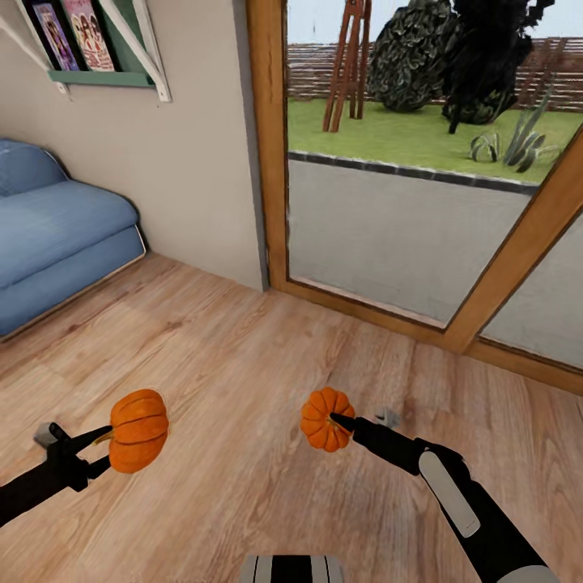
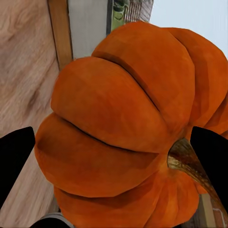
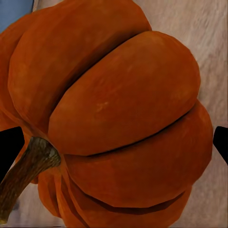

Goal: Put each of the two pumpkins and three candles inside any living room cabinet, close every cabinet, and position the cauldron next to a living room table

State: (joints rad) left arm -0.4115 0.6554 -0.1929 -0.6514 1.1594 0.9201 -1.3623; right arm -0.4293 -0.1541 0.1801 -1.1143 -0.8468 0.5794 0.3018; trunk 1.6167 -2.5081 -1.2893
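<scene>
1. Left end effector (image 1: 101, 448) grips one pumpkin (image 1: 138, 430) above the wood floor (image 1: 235, 364).
2. Right end effector (image 1: 340, 423) grips the second pumpkin (image 1: 324, 417), near the glass door (image 1: 389, 235).

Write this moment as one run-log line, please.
left gripper: holds pumpkin | right gripper: holds second pumpkin | cabinet: unseen | wooden floor

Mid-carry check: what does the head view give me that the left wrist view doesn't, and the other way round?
Head view alone: the blue sofa, the wall shelf, and the right hand gripping the second pumpkin. Left wrist view alone: close detail of the ribs and the brownish stem. Shared: the left hand shut on its pumpkin, plus wood floor and door frame.
</scene>
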